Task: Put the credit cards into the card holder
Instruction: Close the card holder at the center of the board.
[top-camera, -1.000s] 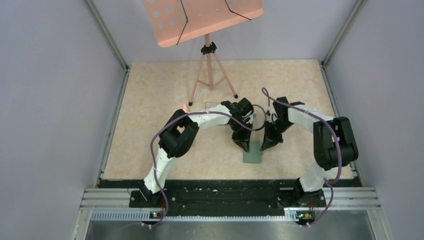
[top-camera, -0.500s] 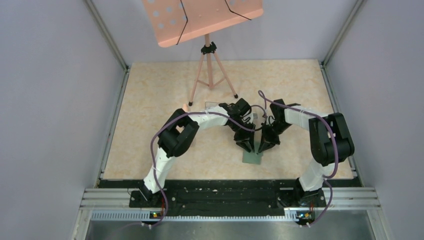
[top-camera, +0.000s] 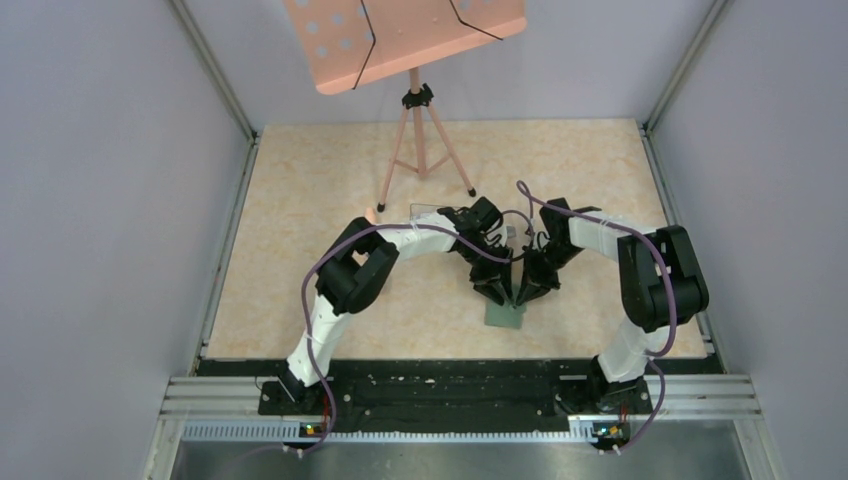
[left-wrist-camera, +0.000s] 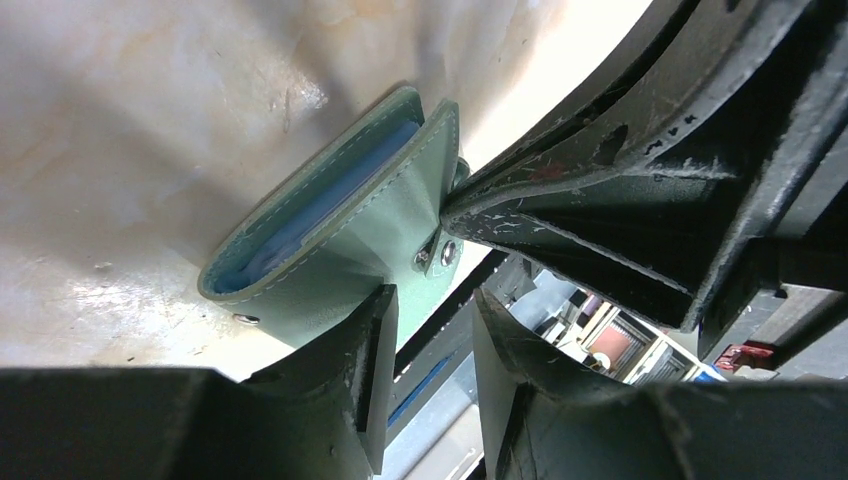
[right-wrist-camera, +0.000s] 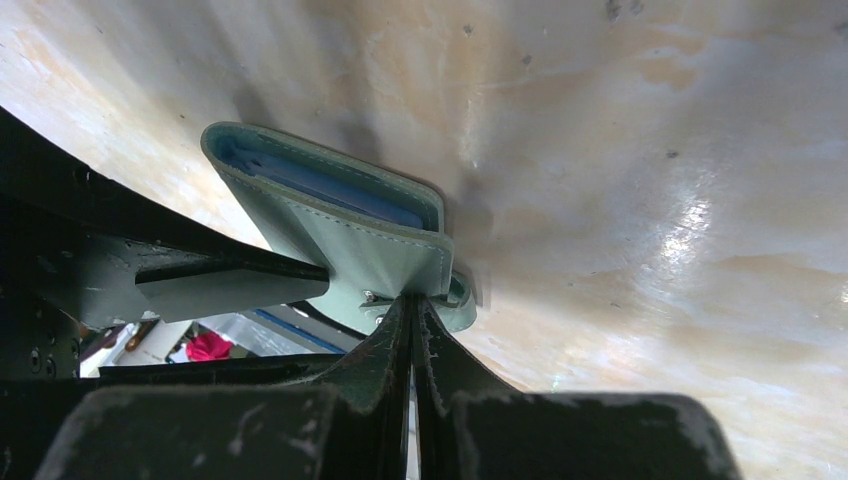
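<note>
The card holder (top-camera: 506, 314) sits on the desk (top-camera: 300, 180), near the front edge. The right gripper (right-wrist-camera: 411, 312) is clenched on its snap tab (right-wrist-camera: 392, 292). The left gripper (left-wrist-camera: 432, 305), released, should pin the cover before lifting.

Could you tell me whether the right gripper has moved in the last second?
Yes: the right gripper slid left in the top view, towards the stationary wallet.

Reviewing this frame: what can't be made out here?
- credit cards: none visible in any view.
- card holder contents: both wrist views show only the blue sleeve edges; whether cards sit inside cannot be told.
- top view: left gripper and right gripper cover only the back part of the card holder.
</note>
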